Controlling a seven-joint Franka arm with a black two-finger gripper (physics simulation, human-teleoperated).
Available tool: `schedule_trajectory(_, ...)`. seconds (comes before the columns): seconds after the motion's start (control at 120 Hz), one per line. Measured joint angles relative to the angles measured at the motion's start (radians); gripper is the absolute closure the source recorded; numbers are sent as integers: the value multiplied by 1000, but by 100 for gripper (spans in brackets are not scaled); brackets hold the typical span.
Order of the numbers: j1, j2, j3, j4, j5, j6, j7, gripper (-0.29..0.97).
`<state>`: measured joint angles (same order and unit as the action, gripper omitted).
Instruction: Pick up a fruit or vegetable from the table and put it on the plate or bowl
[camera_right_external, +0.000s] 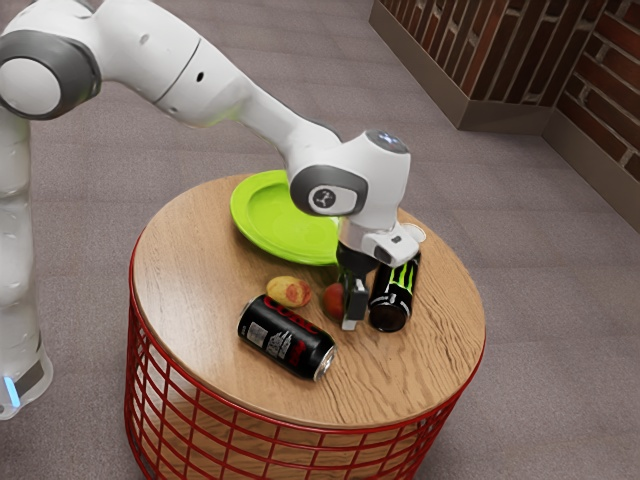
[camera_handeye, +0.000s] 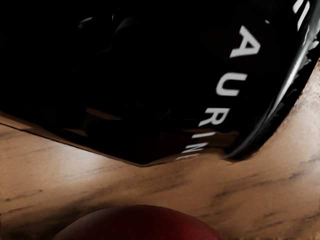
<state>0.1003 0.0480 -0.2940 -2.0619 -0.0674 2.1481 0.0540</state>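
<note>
A round red fruit (camera_right_external: 332, 298) lies on the round wooden table (camera_right_external: 200, 270), and its blurred red top (camera_handeye: 137, 222) sits just under my hand in the wrist view. My black gripper (camera_right_external: 352, 303) is down at table height, right beside the red fruit on the exterior view's right. A yellow-red fruit (camera_right_external: 289, 291) lies just left of the red fruit. The lime-green plate (camera_right_external: 275, 215) rests at the back of the table, partly hidden behind my wrist.
A black energy-drink can (camera_right_external: 393, 290) stands close on the gripper's other side, and its lettered side (camera_handeye: 220, 85) looms in the wrist view. Another black can (camera_right_external: 285, 337) lies on its side in front. The table sits on a red wire basket (camera_right_external: 200, 420).
</note>
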Motion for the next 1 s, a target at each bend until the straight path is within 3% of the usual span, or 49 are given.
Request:
schedule_trajectory(0.067,-7,-3,6,0,5,-14,4,-10)
schedule_trajectory(0.3,10,-5,10,32,68,-58,3,20)
schedule_trajectory(0.667,-9,-3,8,130,132,-182,-10,28)
schedule_trajectory(1.0,-98,-23,54,214,149,-265,-17,27)
